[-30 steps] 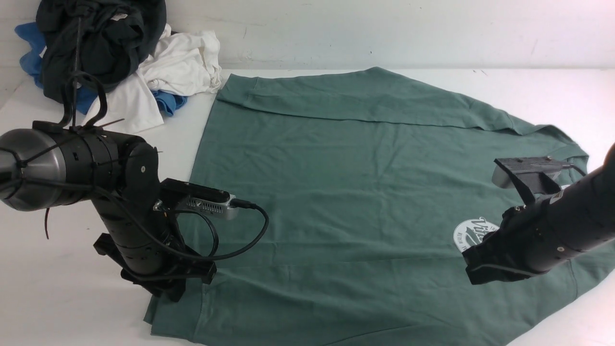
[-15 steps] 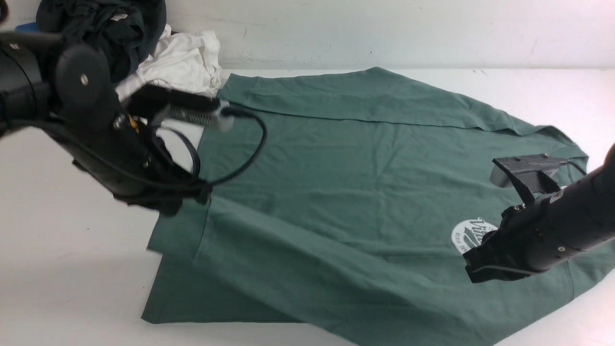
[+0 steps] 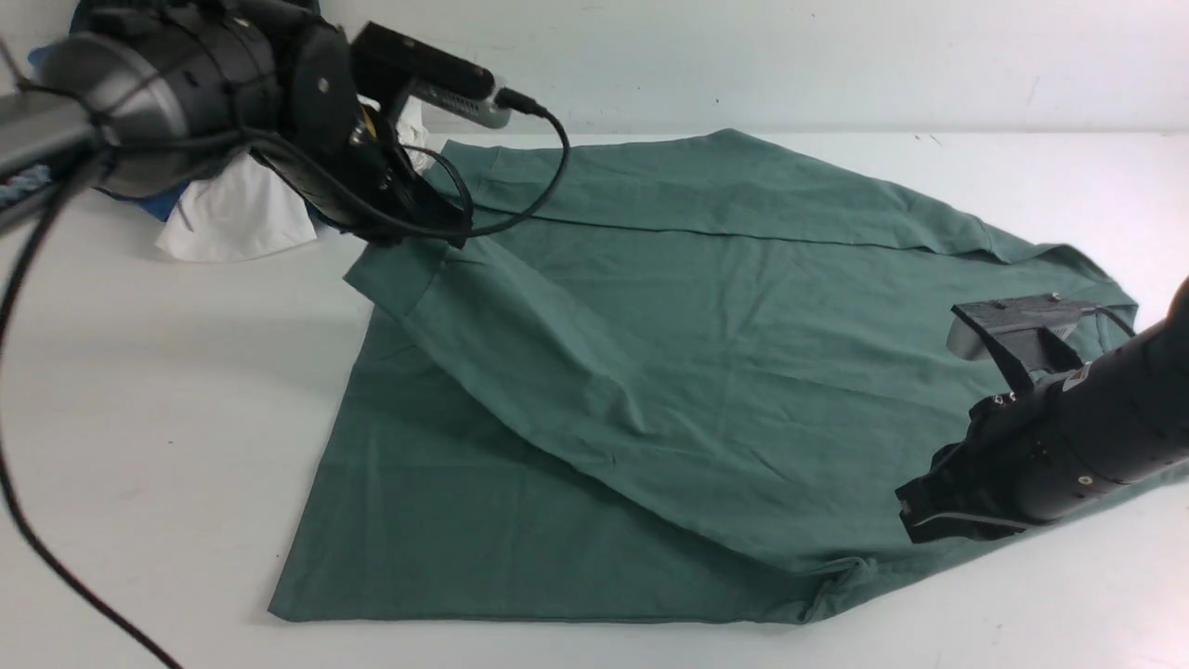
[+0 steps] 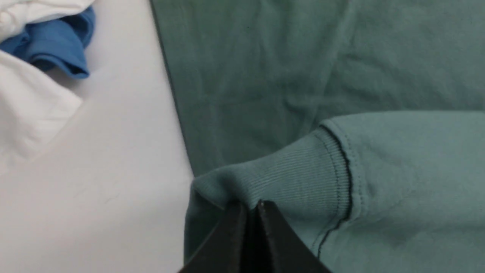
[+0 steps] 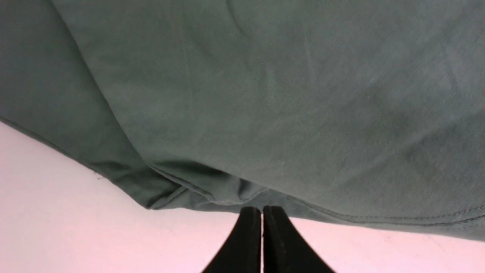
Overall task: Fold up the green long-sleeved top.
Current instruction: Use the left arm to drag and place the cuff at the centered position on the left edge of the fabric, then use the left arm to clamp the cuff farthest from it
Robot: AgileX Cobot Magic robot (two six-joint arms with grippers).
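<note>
The green long-sleeved top [image 3: 725, 279] lies spread over the white table [image 3: 139, 418]. My left gripper [image 3: 423, 232] hangs above its far left corner, shut on the ribbed band [image 4: 288, 178] of the top. From that grip a lifted flap [image 3: 520, 334] slopes down across the body to a crease near the front right edge. The wrist view has the left gripper [image 4: 251, 204] pinching the rib. My right gripper [image 3: 915, 520] is shut at the near right edge. Its tips [image 5: 262, 208] hover above the fabric's edge, with no cloth visibly between them. The chest logo is covered.
A pile of other clothes sits at the far left behind my left arm, with a white garment [image 3: 232, 209] and a blue one [image 4: 57, 49] in sight. A wall runs along the table's back edge. The left arm's cable trails down the left side.
My left gripper shut on the near left hem, rose and swung to the far left, dragging the flap over the body and covering the logo. The right arm stayed put.
</note>
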